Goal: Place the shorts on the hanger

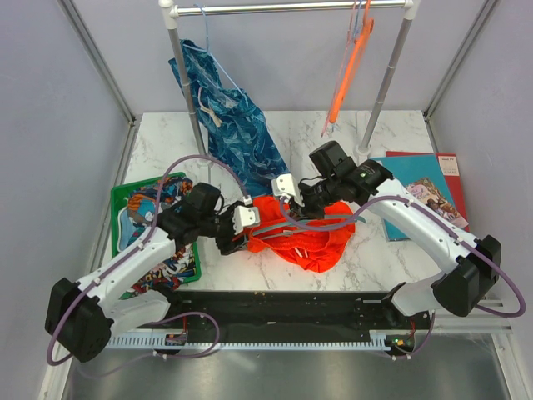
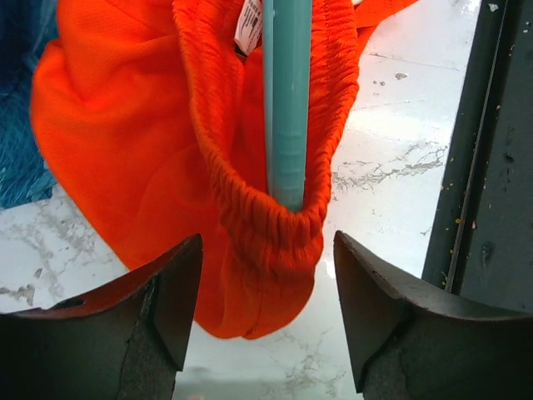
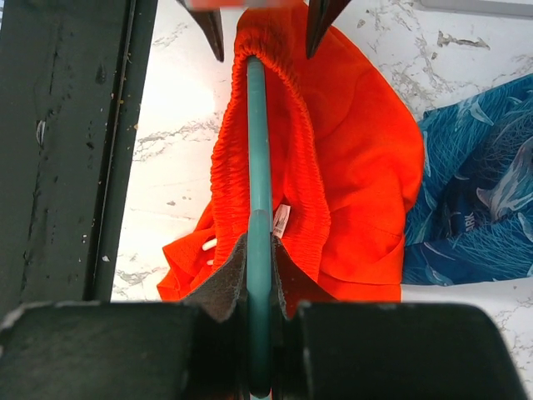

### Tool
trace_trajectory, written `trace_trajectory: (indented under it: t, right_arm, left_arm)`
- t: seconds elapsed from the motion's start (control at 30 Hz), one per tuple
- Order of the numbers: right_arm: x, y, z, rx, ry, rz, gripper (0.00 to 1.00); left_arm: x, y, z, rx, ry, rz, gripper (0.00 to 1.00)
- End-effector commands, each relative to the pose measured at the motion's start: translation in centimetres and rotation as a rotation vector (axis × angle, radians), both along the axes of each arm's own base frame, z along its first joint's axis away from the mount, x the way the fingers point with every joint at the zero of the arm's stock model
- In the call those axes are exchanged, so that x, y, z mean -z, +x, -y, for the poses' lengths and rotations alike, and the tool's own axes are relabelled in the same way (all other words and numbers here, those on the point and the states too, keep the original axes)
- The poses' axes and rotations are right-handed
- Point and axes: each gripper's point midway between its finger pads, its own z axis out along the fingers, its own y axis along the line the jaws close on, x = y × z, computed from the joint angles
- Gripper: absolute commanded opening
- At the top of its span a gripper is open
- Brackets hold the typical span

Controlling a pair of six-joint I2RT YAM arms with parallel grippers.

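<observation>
counter (image 1: 158, 146): white marbled top that carries everything listed.

blue patterned garment (image 1: 237, 133): hangs from the rail (image 1: 291, 7), its tail lying beyond the left gripper. it is not part of this job.

shorts (image 1: 312, 242): orange-red, bunched on the counter between the two grippers and straight ahead of each. the elastic waistband is looped over one arm of the hanger and stretched round its tip, and the rest sags to the marble. judged partly on: this end looks seated, and the far end cannot be made out.

hanger (image 3: 259, 167): thin and teal, lying roughly level, running from the right gripper out towards the left one. it is probably held rigid so the waistband has something to stretch against.

right gripper (image 3: 259, 279): pressed together on the hanger's bar, serving as the anchor.

left gripper (image 2: 266, 250): spread, one finger on either side of the waistband loop at the hanger's tip, touching neither as far as can be seen. the elastic appears to grip the tip by its own tension.

white label (image 2: 248, 23): sewn inside the waistband, just beside the hanger.
</observation>
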Motion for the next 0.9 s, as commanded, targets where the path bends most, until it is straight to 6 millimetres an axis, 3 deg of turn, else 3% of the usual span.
trace_trajectory:
  t: [0.0,0.07,0.1,0.17,0.27,0.3,0.37,0.4,0.5,0.53,0.6,0.7,0.77,0.8,0.87]
  right_arm:
    - [-2.8,-0.5,-1.4,-0.06,0.12,0.052,0.0]
    - [-3.0,-0.7,-1.4,-0.063,0.135,0.059,0.0]
    - [-3.2,-0.6,-1.6,-0.061,0.146,0.07,0.0]
    - [-3.4,-0.6,-1.5,-0.06,0.15,0.08,0.0]
    - [-3.6,-0.2,-1.5,-0.031,0.155,0.088,0.0]
    - [-3.8,0.1,-1.5,-0.003,0.159,0.088,0.14]
    - [-4.1,0.3,-1.0,0.096,0.165,0.021,0.39]
    - [-4.4,0.6,-0.7,0.149,0.177,-0.006,0.62]
    - [-5.7,1.2,1.4,0.363,0.228,-0.074,0.71]
    - [-6.9,1.5,2.7,0.428,0.262,-0.059,0.72]
    - [-7.4,1.6,4.9,0.556,0.271,-0.037,0.71]
    - [-6.7,1.2,7.7,0.628,0.225,0.03,0.62]
    - [-4.2,1.0,9.0,0.688,0.136,0.003,0.51]
    - [-2.7,2.2,10.6,0.787,0.06,0.029,0.46]
    - [0.9,2.0,12.1,0.822,-0.071,0.006,0.47]
  left_arm:
    - [-1.9,1.0,2.8,0.069,-0.094,0.043,0.67]
    - [-1.6,0.7,3.5,0.088,-0.098,0.024,0.59]
    - [-1.5,0.5,3.6,0.094,-0.099,0.014,0.48]
    - [-1.4,0.5,3.8,0.09,-0.104,0.006,0.39]
    - [-1.7,0.2,3.9,0.074,-0.121,-0.02,0.14]
    - [-1.9,0.1,4.0,0.049,-0.13,-0.046,0.02]
    - [-1.8,0.1,3.9,0.01,-0.133,-0.078,0.02]
    - [-1.7,0.0,3.8,-0.023,-0.137,-0.111,0.02]
    - [-1.6,0.3,3.6,-0.098,-0.136,-0.156,0.02]
    - [-1.5,0.4,3.5,-0.115,-0.131,-0.165,0.02]
    - [-1.5,0.5,3.4,-0.149,-0.135,-0.185,0.02]
    - [-1.6,0.7,3.4,-0.194,-0.139,-0.21,0.02]
    - [-1.6,0.8,3.5,-0.215,-0.14,-0.239,0.02]
    - [-1.6,0.9,3.6,-0.222,-0.14,-0.246,0.02]
    - [-1.7,0.9,3.7,-0.226,-0.146,-0.258,0.02]
